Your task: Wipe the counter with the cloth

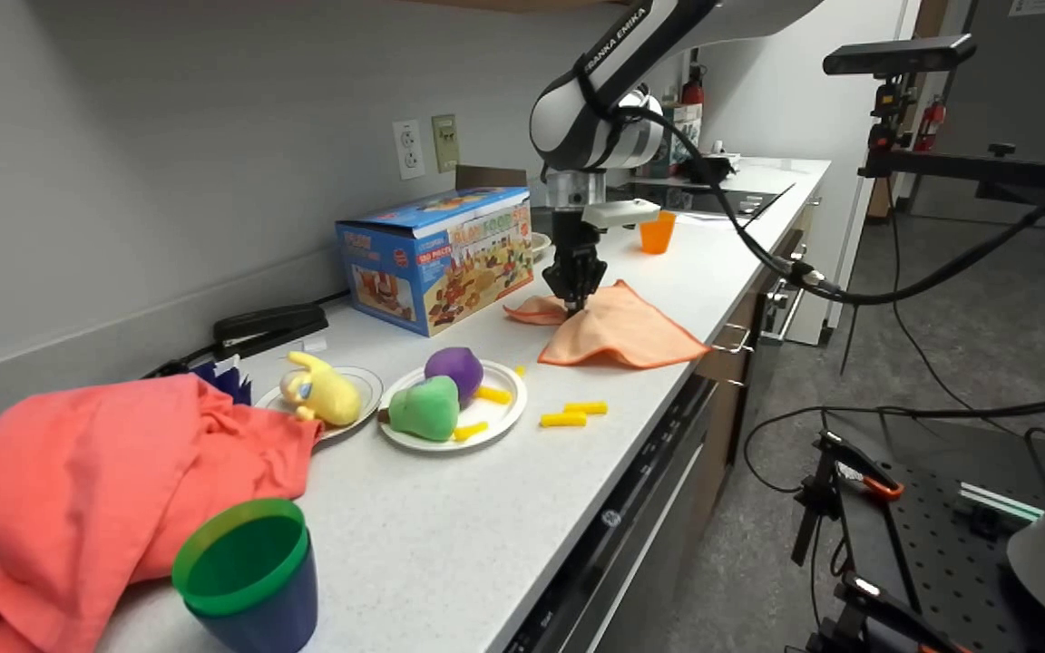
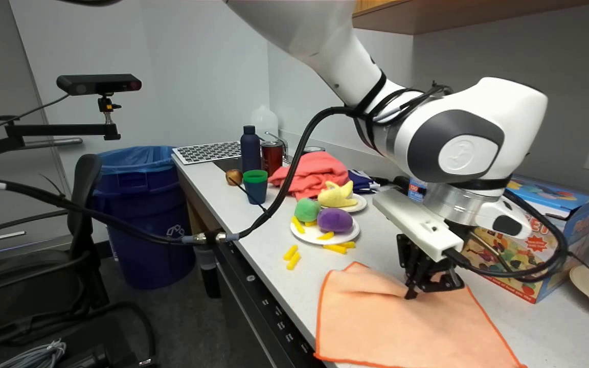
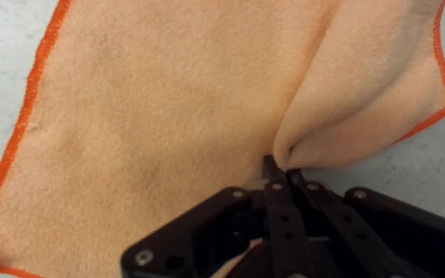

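Observation:
The peach cloth with an orange hem lies spread on the white counter (image 1: 414,535) in both exterior views (image 1: 627,331) (image 2: 402,327). It fills most of the wrist view (image 3: 149,96). My gripper (image 1: 574,308) points down at the cloth, also seen in an exterior view (image 2: 411,294). In the wrist view the black fingertips (image 3: 284,170) are closed together on a pinched fold of cloth. The fold rises at the fingers and fans out from them. The cloth's spread part rests on the counter and reaches its front edge.
A blue play-food box (image 1: 441,258) stands close beside the gripper, near the wall. A plate (image 1: 509,422) holds purple and green toys; yellow sticks (image 1: 563,419) lie near it. A coral fabric heap (image 1: 123,481), a green-rimmed cup (image 1: 250,580) and an orange cup (image 1: 657,233) also stand on the counter.

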### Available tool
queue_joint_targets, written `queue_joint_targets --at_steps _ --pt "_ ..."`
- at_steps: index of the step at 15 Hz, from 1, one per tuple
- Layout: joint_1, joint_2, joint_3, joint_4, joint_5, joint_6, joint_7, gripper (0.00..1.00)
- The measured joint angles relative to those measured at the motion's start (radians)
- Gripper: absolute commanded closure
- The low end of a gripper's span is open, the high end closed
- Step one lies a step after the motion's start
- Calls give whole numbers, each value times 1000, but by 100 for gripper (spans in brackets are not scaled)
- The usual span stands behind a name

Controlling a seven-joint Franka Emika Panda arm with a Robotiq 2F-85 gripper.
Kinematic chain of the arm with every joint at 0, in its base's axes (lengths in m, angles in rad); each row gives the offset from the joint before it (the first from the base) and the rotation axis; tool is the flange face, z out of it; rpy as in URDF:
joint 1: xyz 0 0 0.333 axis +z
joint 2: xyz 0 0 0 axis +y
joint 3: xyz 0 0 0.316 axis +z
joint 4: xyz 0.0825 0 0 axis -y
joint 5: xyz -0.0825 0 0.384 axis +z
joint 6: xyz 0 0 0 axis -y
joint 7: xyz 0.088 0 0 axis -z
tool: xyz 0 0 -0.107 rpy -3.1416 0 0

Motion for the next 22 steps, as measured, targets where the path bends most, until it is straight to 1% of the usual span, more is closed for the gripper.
queue_joint_targets --at_steps 5,6,7,8,11,16,17,20,22 --pt "-75 6 -51 -11 31 112 48 99" --pt "-89 9 -57 -11 41 129 57 72" --pt "-103 12 -61 -10 49 145 63 71" --pt "-115 14 -63 -8 59 158 70 65" --pt "-132 15 -65 2 67 185 93 41" --pt "-124 -12 -65 14 46 167 109 4" --pt "-120 -26 -65 14 26 146 109 1" --pt "-102 -83 -64 10 -21 91 100 0" --pt "-87 -132 -60 0 -35 85 75 0"
